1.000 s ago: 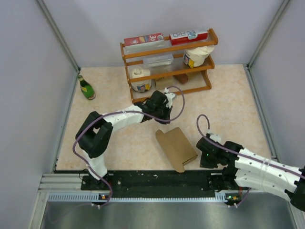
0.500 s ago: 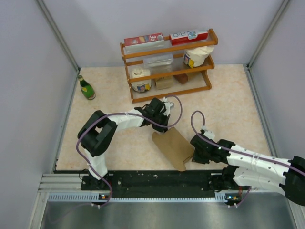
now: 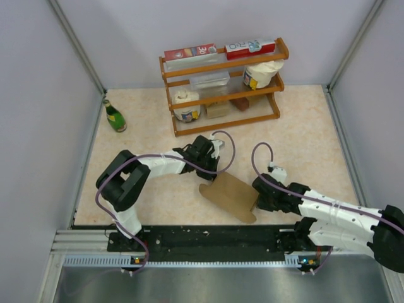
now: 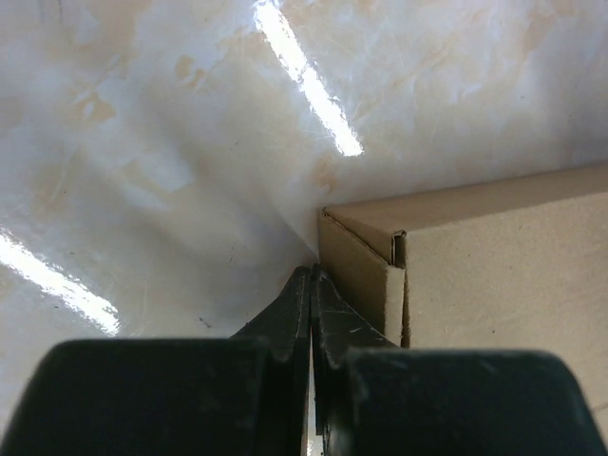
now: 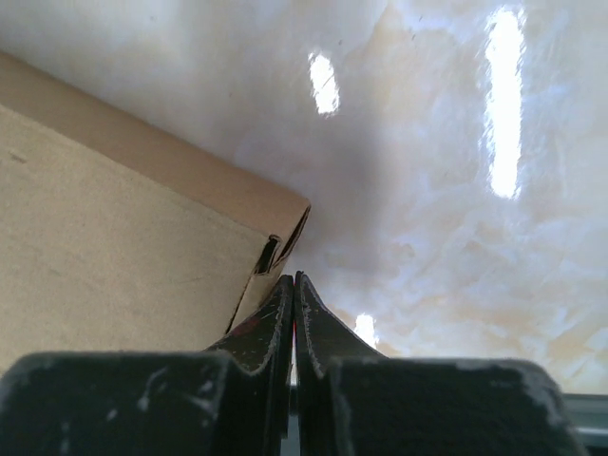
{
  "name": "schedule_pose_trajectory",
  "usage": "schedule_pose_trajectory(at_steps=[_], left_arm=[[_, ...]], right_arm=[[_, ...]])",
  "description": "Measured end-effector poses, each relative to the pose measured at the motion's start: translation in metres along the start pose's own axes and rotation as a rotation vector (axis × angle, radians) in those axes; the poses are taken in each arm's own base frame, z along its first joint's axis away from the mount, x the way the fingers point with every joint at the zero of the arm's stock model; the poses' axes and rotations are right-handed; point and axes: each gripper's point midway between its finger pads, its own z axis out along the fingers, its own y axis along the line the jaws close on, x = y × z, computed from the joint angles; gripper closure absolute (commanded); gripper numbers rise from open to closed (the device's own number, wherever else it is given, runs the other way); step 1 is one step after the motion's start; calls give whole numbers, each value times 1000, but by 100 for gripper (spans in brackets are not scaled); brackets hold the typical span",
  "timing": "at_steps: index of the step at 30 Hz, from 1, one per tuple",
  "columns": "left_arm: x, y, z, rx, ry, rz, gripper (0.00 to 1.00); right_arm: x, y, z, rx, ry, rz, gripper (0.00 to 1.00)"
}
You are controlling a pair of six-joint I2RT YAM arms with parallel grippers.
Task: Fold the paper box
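Note:
The paper box (image 3: 228, 196) is a shallow brown cardboard carton lying on the marble table in front of the arms. My left gripper (image 3: 210, 172) is shut and empty, with its tip against the box's far left corner. In the left wrist view the gripper (image 4: 312, 274) touches a folded side flap of the box (image 4: 494, 285). My right gripper (image 3: 257, 197) is shut and empty at the box's right edge. In the right wrist view the gripper (image 5: 293, 278) sits just under a corner of the box (image 5: 104, 256), where a small slot shows.
A wooden rack (image 3: 273, 95) stands at the back with red printed cartons (image 3: 189, 52), white tubs and a clear container. A green bottle (image 3: 115, 117) stands at the far left. Grey walls close in both sides, and a black rail runs along the near edge.
Both shut grippers have closed in on the box, the left coming nearer and the right moving left. The box has slid left and turned between them.

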Motion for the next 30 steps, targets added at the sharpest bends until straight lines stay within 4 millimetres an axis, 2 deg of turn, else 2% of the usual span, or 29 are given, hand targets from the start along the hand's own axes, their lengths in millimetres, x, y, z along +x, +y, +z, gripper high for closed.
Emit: schedule_pose_trajectory(at_steps=[5, 10, 18, 23, 25, 27, 29, 30], left_arm=[[0, 3, -2, -28, -20, -33, 100], [-4, 16, -7, -106, -59, -59, 100], [-26, 40, -23, -210, -157, -131, 100], [-39, 62, -35, -277, -222, -186, 100], [-41, 70, -40, -298, -241, -205, 96], [-41, 77, -46, -312, -257, -219, 90], [-40, 81, -54, -316, -277, -231, 85], [-40, 81, -59, -311, -289, -234, 83]], right_arm=[[-16, -4, 8, 55, -39, -57, 100], [-44, 9, 9, 62, -98, -126, 100], [-78, 20, 25, 59, -144, -228, 100], [-104, 12, 36, 88, -159, -242, 100], [-114, 3, 38, 104, -167, -230, 100], [-121, -4, 37, 111, -173, -215, 90], [-128, -6, 31, 96, -187, -201, 70], [-131, -4, 27, 76, -197, -197, 64]])
